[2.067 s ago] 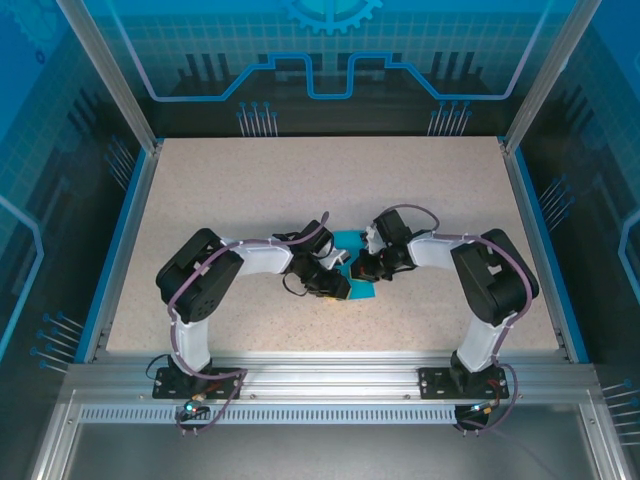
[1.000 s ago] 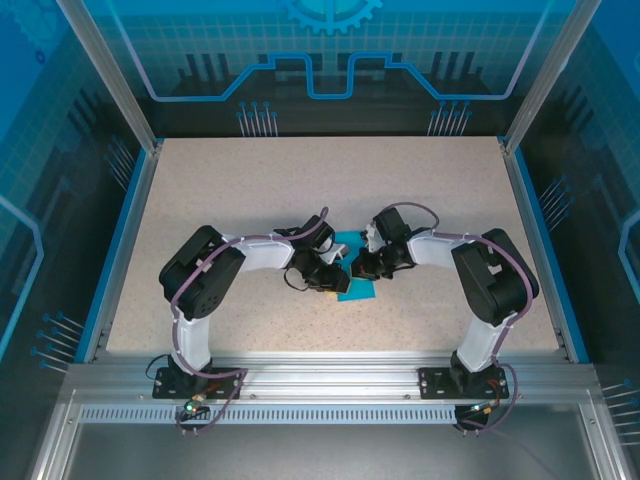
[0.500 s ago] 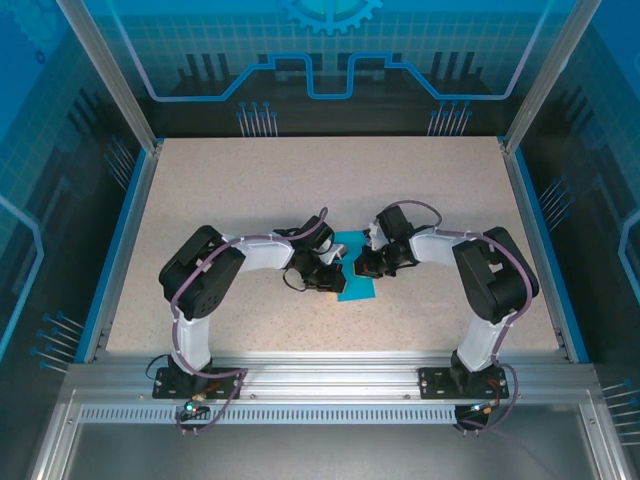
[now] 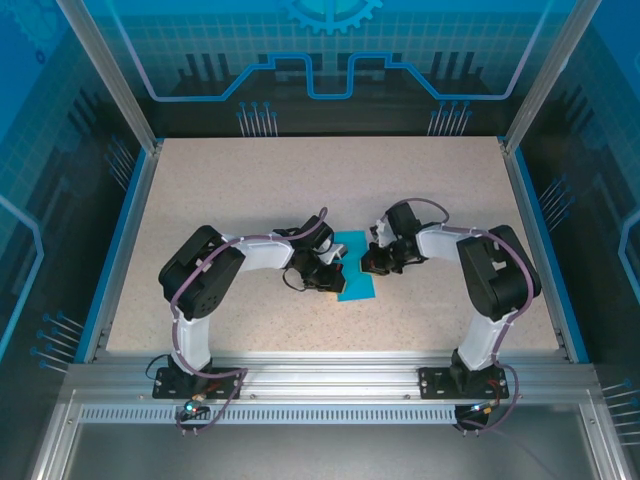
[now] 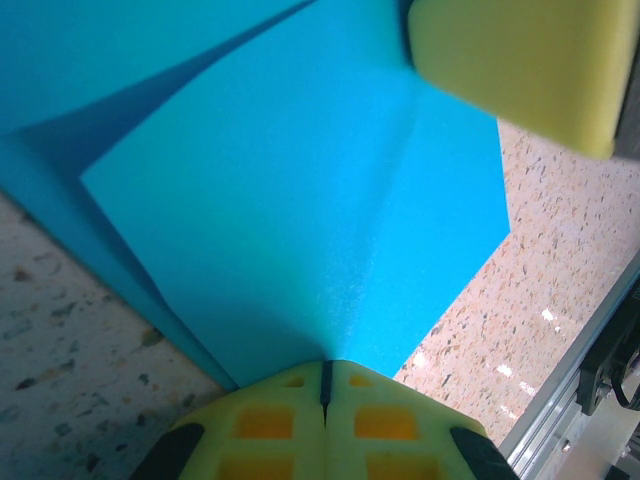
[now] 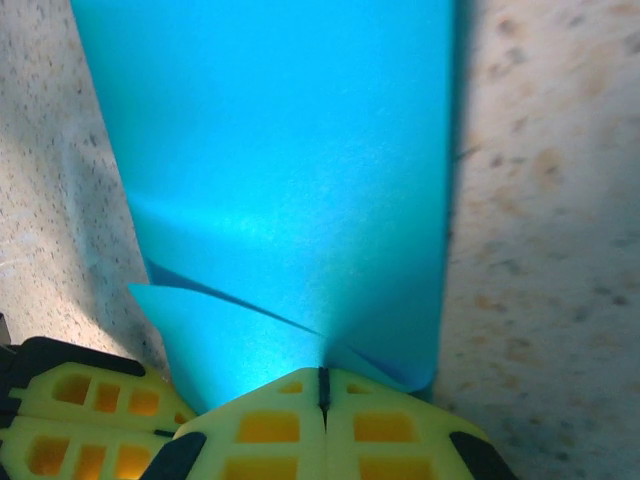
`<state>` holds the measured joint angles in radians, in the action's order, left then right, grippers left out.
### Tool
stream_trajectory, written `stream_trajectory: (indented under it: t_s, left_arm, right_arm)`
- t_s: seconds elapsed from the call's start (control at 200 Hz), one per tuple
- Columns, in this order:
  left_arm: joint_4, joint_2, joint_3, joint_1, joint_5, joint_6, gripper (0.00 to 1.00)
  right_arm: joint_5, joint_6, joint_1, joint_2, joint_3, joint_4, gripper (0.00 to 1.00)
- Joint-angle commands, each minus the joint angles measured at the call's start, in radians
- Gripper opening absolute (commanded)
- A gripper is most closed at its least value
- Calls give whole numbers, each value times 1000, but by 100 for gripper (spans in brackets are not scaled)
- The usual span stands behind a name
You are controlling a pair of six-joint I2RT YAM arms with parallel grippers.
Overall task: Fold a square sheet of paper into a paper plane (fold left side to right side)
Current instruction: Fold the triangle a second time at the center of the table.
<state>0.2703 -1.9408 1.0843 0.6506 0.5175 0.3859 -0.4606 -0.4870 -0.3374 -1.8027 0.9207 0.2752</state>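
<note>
Top external: my left pincer and right pincer meet at the middle of the speckled worktop, with the teal sheet of paper lying partly folded between them. Left wrist: the left pincer is closed, its tips nipping the sheet's edge where a crease runs in. Right wrist: the right pincer is likewise clamped on the paper's edge.

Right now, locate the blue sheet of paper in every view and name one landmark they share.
Top external: sheet of paper at the middle of the speckled table.
Left wrist: it covers top and centre, pinched at the bottom by the left gripper.
Right wrist: it runs upward from the right gripper.
Shared landmark: the speckled table.
</note>
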Motion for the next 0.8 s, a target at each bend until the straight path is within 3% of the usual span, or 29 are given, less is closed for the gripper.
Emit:
stream_trajectory:
  t_s: [0.0,0.32,0.57,0.795]
  left_arm:
    - [88,-61,-46,-1,-93,-19,1]
    - [84,-60,-29,14,-91,-16,1]
    - [90,-56,-21,20,-95,-18,1]
    - [91,-55,-19,22,-97,-17,1]
  right_arm:
    - [66,48,66,-33,35,51,0]
    - [59,55,92,49,34,76,0]
    - [-19,-45,-4,208,-135,-8,0]
    - [-118,-91,-132,133,-143,-98,0]
